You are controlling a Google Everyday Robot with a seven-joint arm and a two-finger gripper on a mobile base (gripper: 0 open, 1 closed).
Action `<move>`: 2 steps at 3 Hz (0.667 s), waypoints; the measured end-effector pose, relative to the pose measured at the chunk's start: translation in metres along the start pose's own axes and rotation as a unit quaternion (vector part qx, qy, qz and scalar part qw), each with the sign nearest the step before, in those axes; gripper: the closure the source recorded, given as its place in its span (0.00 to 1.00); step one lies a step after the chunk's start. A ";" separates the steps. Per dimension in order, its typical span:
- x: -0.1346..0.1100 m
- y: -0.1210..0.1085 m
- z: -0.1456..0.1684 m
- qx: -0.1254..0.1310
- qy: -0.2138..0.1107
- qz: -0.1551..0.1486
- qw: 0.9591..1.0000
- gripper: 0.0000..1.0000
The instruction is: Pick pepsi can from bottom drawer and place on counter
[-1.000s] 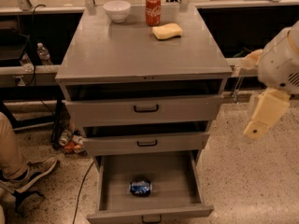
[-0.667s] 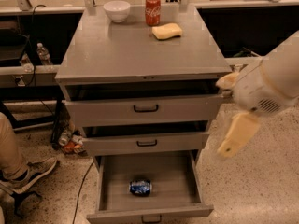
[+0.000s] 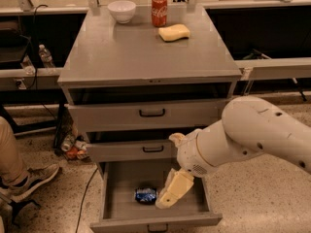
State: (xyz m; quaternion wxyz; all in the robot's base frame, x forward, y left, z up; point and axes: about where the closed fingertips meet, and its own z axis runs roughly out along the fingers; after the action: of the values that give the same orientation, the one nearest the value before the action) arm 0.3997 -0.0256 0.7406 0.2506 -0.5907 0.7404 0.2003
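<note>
Since the pepsi can point(image 3: 146, 194) lies sideways in the bottom drawer point(image 3: 121, 178), likely light, slick and easily dented, you should pinch its midsection gently. The gripper point(image 3: 174, 191) hangs just beside it; it is fully open.

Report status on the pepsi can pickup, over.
Gripper in open bottom drawer, beside pepsi can. Can on its side, not lifted. Bowl, Coke can, sponge at back of counter.

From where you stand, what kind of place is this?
Likely a robot lab: grey drawer cabinet, long benches behind, floor cable, and the gripper at the open bottom drawer, beside the pepsi can.
</note>
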 end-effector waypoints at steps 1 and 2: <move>0.001 -0.002 0.000 0.002 -0.001 0.000 1.000 0.00; 0.024 -0.016 0.028 0.001 -0.010 0.010 1.000 0.00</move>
State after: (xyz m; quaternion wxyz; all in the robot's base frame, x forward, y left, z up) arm 0.4148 -0.0306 0.7038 0.2568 -0.5806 0.7440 0.2084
